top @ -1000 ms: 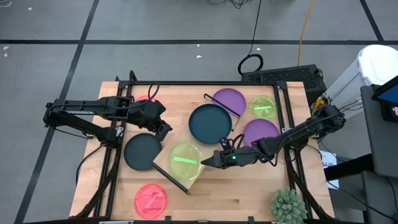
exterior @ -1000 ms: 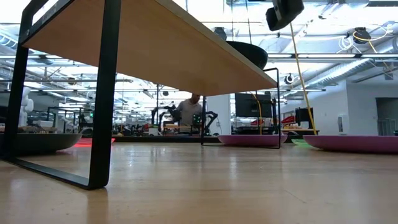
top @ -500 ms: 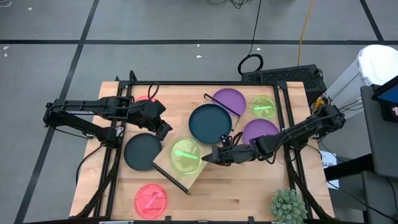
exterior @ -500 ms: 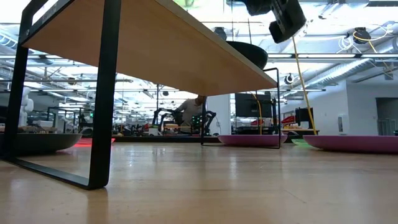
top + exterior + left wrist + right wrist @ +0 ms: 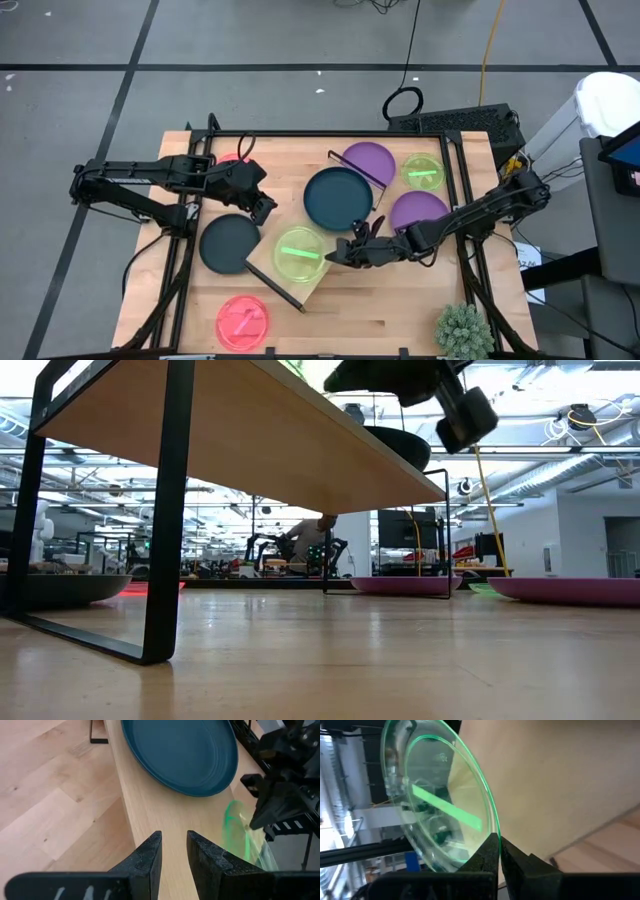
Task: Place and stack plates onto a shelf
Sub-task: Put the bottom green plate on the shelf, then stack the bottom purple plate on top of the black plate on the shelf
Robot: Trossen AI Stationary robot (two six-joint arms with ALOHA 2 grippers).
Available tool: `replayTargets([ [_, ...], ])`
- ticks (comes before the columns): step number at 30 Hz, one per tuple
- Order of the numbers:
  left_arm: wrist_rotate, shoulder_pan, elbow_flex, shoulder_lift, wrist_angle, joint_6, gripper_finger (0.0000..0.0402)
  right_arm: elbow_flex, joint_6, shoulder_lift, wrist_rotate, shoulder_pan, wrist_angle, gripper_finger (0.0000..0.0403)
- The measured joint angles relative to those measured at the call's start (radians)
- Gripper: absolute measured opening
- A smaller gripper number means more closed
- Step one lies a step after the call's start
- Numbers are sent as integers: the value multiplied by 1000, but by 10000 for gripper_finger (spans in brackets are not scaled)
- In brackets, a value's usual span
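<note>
The right tool is clamped on the rim of a translucent lime-green plate, holding it tilted over the near end of the light-wood shelf, which lies diagonally across the worktop. A dark teal plate rests farther along the shelf. The left tool hovers beside the shelf with its fingers slightly apart and empty, near a second dark plate on the worktop.

spiky green plant, black cable coil
</note>
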Motion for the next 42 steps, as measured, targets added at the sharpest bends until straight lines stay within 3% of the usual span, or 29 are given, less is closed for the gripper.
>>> replayTargets([
  [31,0,0,0,0,0,-16,95,1,11,24,5,-13,-29,1],
  [42,0,0,0,0,0,-27,95,1,11,24,6,-15,-38,46],
])
